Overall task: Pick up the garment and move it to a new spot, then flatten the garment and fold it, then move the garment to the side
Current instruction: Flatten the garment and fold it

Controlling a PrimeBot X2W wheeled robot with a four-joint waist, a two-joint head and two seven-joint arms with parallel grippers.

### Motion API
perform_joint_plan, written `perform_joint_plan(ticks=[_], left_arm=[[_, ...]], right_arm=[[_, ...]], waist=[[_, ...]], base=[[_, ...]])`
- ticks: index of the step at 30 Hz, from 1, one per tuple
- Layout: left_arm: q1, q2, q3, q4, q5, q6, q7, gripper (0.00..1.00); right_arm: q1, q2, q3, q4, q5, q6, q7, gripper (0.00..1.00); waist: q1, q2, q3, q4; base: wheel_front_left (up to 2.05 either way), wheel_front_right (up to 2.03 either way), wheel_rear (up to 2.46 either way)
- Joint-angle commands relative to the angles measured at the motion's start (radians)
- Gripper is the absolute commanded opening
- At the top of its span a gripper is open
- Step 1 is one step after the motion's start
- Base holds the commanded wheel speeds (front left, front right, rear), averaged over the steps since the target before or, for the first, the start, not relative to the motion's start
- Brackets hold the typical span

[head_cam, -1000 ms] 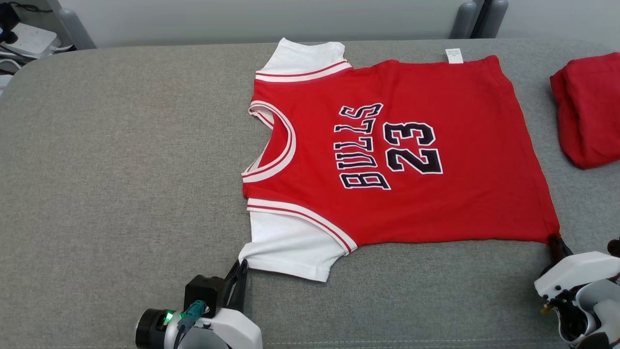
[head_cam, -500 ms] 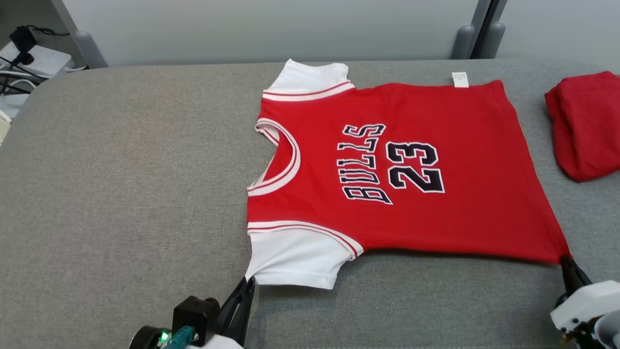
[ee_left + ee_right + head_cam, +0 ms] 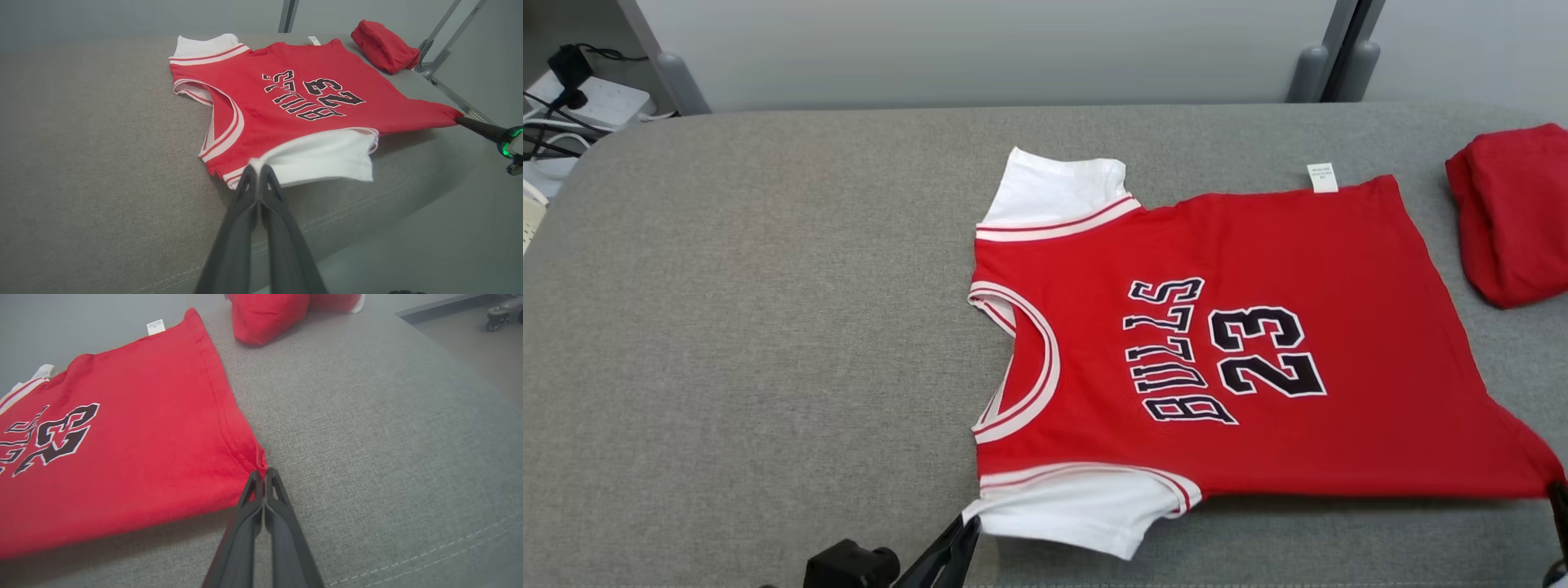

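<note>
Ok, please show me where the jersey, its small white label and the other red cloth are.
jersey (image 3: 1380, 425), head view, on the plain red body to the right of the number.
white label (image 3: 1322, 177), head view, on the middle of the tag at the far edge.
red cloth (image 3: 1515, 212), head view, on its upper face.

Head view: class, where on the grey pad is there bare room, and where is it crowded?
The widest bare stretch of the grey pad lies left of the jersey. A narrower strip runs behind it along the far edge. Crowded: the gap between the jersey's hem and the folded red cloth.
</note>
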Motion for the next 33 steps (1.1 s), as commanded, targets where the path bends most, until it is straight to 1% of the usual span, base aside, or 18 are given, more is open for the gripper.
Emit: perform_joint_plan(ticks=[1,4,7,9,14,18,22,26,29,30,33], left_arm=[[-0.04,0.009,0.045,-0.034,0.0,0.012,-0.007,0.0],[-0.066,-0.022,0.065,-0.026,-0.021,0.008,-0.027,0.0],[-0.106,-0.058,0.092,0.004,-0.037,0.003,-0.059,0.0],[-0.131,-0.08,0.104,0.023,-0.053,-0.009,-0.074,0.0],[-0.209,-0.1,0.123,0.083,-0.065,-0.049,-0.093,0.0],[-0.276,-0.125,0.122,0.143,-0.063,-0.081,-0.113,0.0],[-0.331,-0.153,0.123,0.208,-0.051,-0.095,-0.141,0.0],[-0.382,-0.18,0.123,0.281,-0.049,-0.117,-0.171,0.0],[-0.424,-0.196,0.123,0.345,-0.035,-0.124,-0.191,0.0],[-0.424,-0.196,0.123,0.345,-0.035,-0.124,-0.191,0.0],[-0.472,-0.224,0.123,0.41,-0.024,-0.132,-0.219,0.0]], right_arm=[[-0.001,-0.042,-0.002,-0.034,-0.008,0.0,0.004,0.0],[-0.011,-0.021,-0.044,-0.079,-0.03,0.0,0.035,0.0],[-0.041,0.014,-0.081,-0.119,-0.049,0.0,0.073,0.0],[-0.071,0.031,-0.108,-0.135,-0.071,0.0,0.103,0.0],[-0.16,0.066,-0.18,-0.148,-0.143,0.0,0.187,0.0],[-0.226,0.102,-0.236,-0.146,-0.199,0.0,0.25,0.0],[-0.274,0.148,-0.287,-0.136,-0.234,0.0,0.303,0.0],[-0.316,0.185,-0.323,-0.117,-0.284,0.0,0.333,0.0],[-0.364,0.204,-0.343,-0.085,-0.317,0.0,0.349,0.0],[-0.364,0.204,-0.343,-0.085,-0.317,0.0,0.349,0.0],[-0.416,0.224,-0.357,-0.036,-0.348,0.0,0.354,0.0]], waist=[[0.0,-0.0001,0.011,-0.008],[0.0,-0.0001,0.032,-0.017],[0.0,-0.0001,0.054,-0.023],[0.0,-0.0001,0.069,-0.027],[0.0,-0.0001,0.103,-0.026],[0.0,-0.0001,0.12,-0.023],[0.0,-0.0001,0.132,-0.019],[0.0,-0.0001,0.149,-0.017],[0.0,-0.0001,0.165,-0.019],[0.0,-0.0001,0.165,-0.019],[0.0,-0.0001,0.181,-0.019]], base=[[0.0,0.0,0.0],[0.0,0.0,0.0],[0.0,0.0,0.0],[0.0,0.0,0.0],[0.0,0.0,0.0],[0.0,0.0,0.0],[0.0,0.0,0.0],[0.0,0.0,0.0],[0.0,0.0,0.0],[0.0,0.0,0.0],[0.0,0.0,0.0]])
